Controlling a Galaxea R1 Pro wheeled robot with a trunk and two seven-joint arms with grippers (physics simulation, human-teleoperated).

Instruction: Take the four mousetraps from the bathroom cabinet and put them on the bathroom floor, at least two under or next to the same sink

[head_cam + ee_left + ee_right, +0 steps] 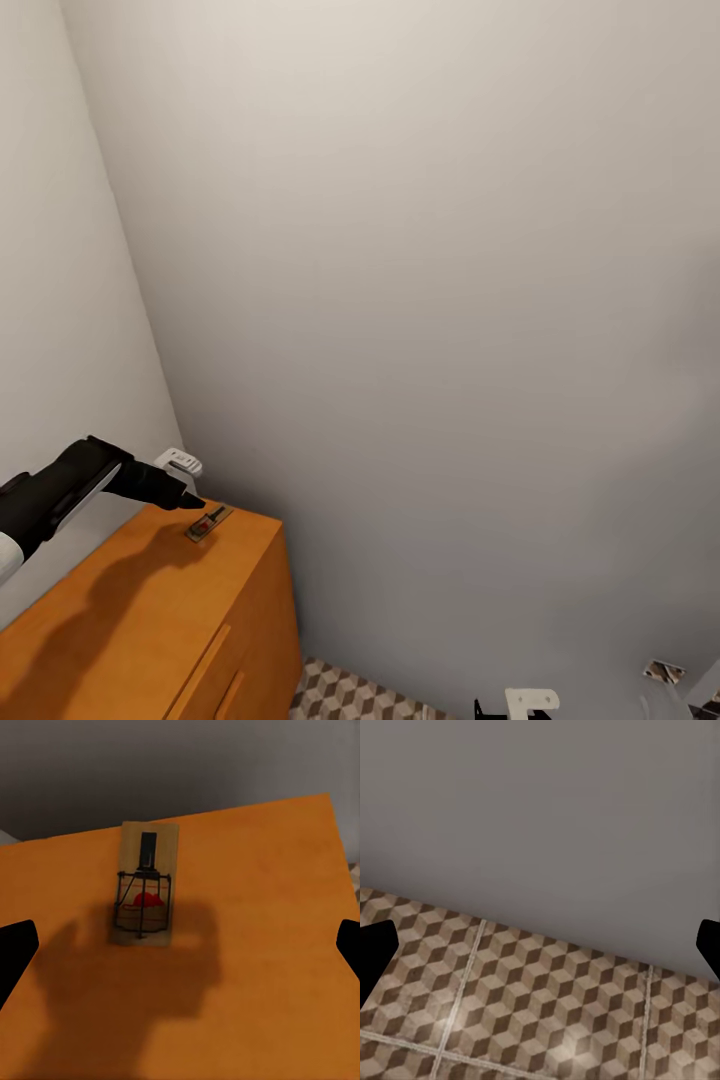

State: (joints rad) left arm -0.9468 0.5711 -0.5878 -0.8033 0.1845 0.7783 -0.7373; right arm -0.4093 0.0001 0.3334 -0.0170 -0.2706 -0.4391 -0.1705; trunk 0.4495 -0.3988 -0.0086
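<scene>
One mousetrap (208, 522), a small tan board with dark wire and a red spot, lies flat on top of the orange-brown cabinet (120, 620) near its far corner by the wall. My left gripper (190, 500) hovers just above and short of it. In the left wrist view the mousetrap (145, 889) sits ahead of the open left gripper (180, 949), whose black fingertips (15, 952) stand wide apart and touch nothing. My right gripper (540, 945) is open and empty over the cube-patterned bathroom floor (547, 1005). The sink is out of view.
Pale walls meet in a corner right behind the cabinet. A white part of my own arm shows beside my left wrist. A strip of tiled floor (350, 695) shows beside the cabinet. A small tan-and-dark flat piece (663, 670) shows low at the right, too small to identify.
</scene>
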